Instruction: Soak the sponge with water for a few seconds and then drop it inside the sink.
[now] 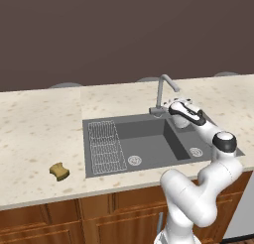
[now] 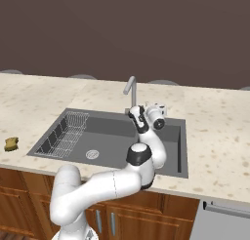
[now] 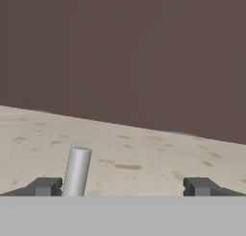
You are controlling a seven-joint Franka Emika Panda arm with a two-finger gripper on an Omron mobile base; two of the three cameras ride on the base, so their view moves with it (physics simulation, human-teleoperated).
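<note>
Spread wide and holding nothing, your end effector (image 3: pixel 123 186) sits low in the hand view, its two dark fingertips (image 3: pixel 44 186) far apart with a short grey post (image 3: pixel 77 171) rising just inside the left one, probably the faucet's lever or base, which suggests the hand is lined up to turn the tap on. Under everything runs the speckled beige desk (image 1: pixel 34 134), filling the middle band of both base views. Set into it at frame centre is the sink (image 1: pixel 149 139), dark grey, two basins, with a wire drainboard on its left side. Your white arm (image 1: pixel 198 188) climbs from the lower right of the left base view and reaches over the right basin toward the faucet (image 1: pixel 163 89) at the sink's back rim. No water is running that you can see. Smallest of all, the sponge (image 1: pixel 59 171) lies on the desk at lower left, well apart from the sink, not yet picked up.
</note>
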